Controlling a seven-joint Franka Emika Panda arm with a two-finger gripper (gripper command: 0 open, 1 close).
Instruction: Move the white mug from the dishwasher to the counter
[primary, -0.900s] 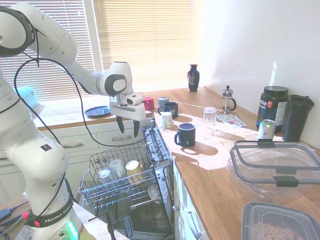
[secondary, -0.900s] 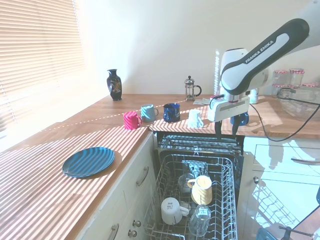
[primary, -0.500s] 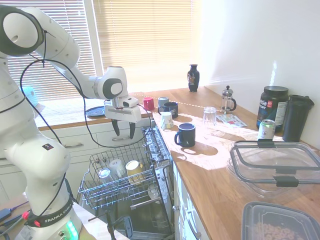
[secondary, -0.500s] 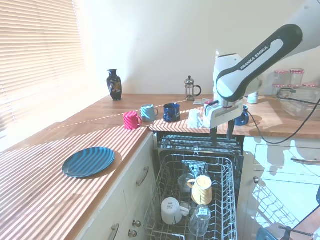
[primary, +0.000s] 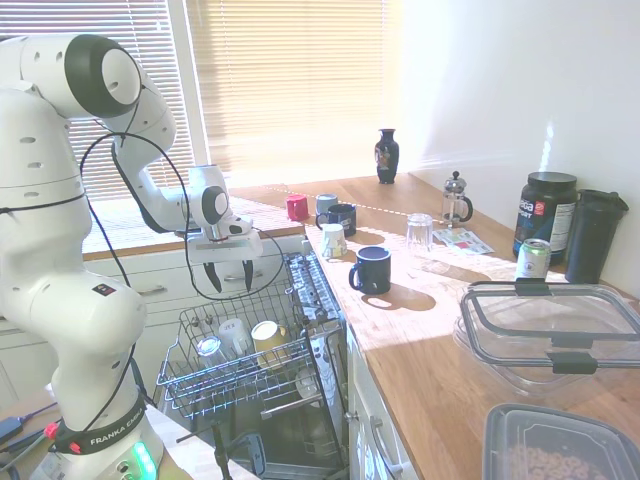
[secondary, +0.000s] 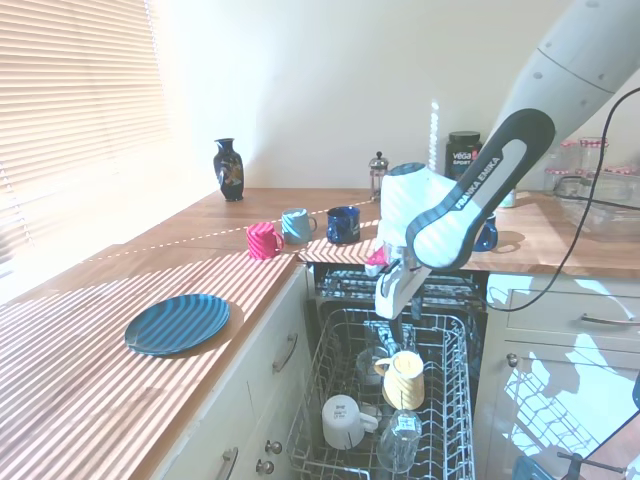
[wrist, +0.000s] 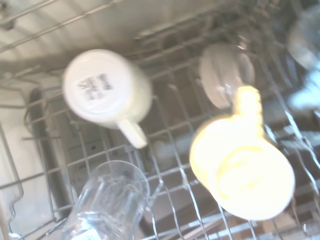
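One white mug (wrist: 106, 88), base print unreadable | tool (primary: 229, 281) spread above rack | arm lettered FRANKA EMIKA

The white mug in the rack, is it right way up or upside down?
Upside down. The white mug shows its flat printed base to the wrist camera, and in the second exterior view it stands mouth-down in the grey rack.

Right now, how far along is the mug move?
Done: the dishwasher door is down and the rack is out. In hand: the end effector hangs open and empty above the rack, over the yellow mug, with the white mug a little off to its side. Left: line up, descend, grasp the white mug, lift it and set it on the counter.
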